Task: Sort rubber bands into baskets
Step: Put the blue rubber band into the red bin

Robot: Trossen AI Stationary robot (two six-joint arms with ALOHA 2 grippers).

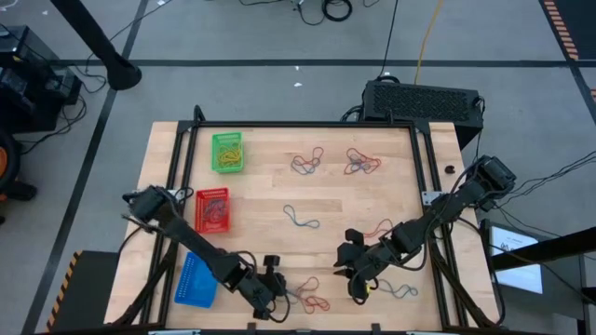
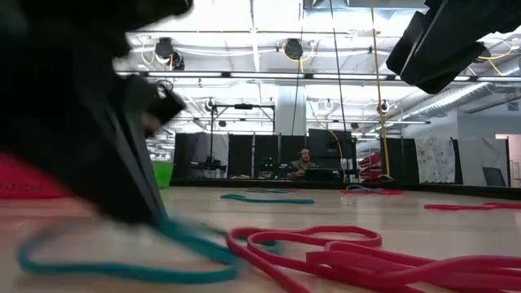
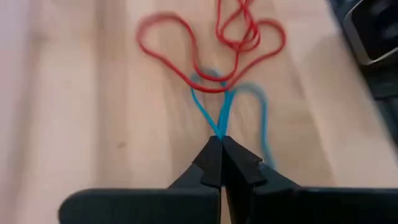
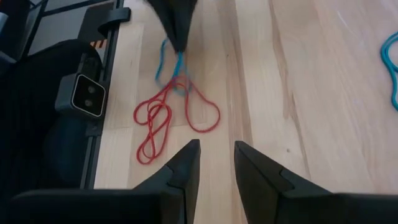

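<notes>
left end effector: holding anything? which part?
Yes. The left end effector is shut on a blue rubber band, pinching one end of the loop at its fingertips. The band's far end lies tangled with red rubber bands. The right end effector is open, holding nothing.

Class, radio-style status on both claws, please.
Left claw shut on blue band. Right claw open, empty. Red bands tangled over the blue one.

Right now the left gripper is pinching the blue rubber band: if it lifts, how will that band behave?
Probably floppy: the blue rubber band already pulls into a thin V at the left gripper. It passes under the red bands, so it may drag them along. It looks very light.
</notes>
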